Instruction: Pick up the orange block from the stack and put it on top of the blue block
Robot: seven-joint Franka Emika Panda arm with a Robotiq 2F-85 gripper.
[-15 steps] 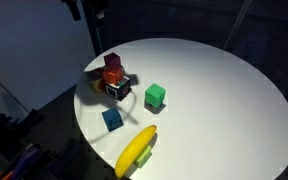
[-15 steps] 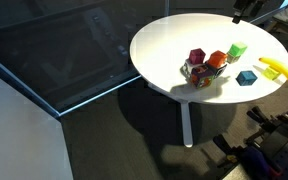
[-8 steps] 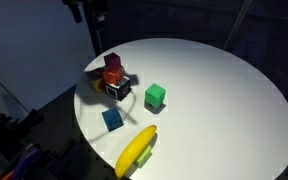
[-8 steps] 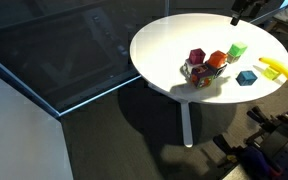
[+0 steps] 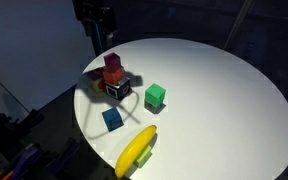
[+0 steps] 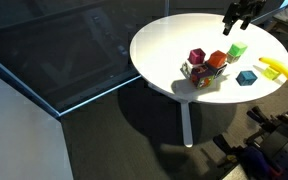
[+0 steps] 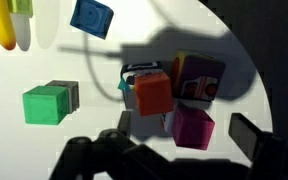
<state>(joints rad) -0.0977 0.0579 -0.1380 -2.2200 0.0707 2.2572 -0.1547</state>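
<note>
Though still aloft — jaws nearer stack point(image 5: 112, 76)

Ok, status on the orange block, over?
Hand open, empty, hovering over the stack. Orange block untouched in the stack. Blue block bare on top, nothing between them.

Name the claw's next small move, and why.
Probably lower the open claw onto the orange block: it sits ungrasped in the stack, roughly between the fingers in the wrist view, and the claw hangs well above the table.
</note>
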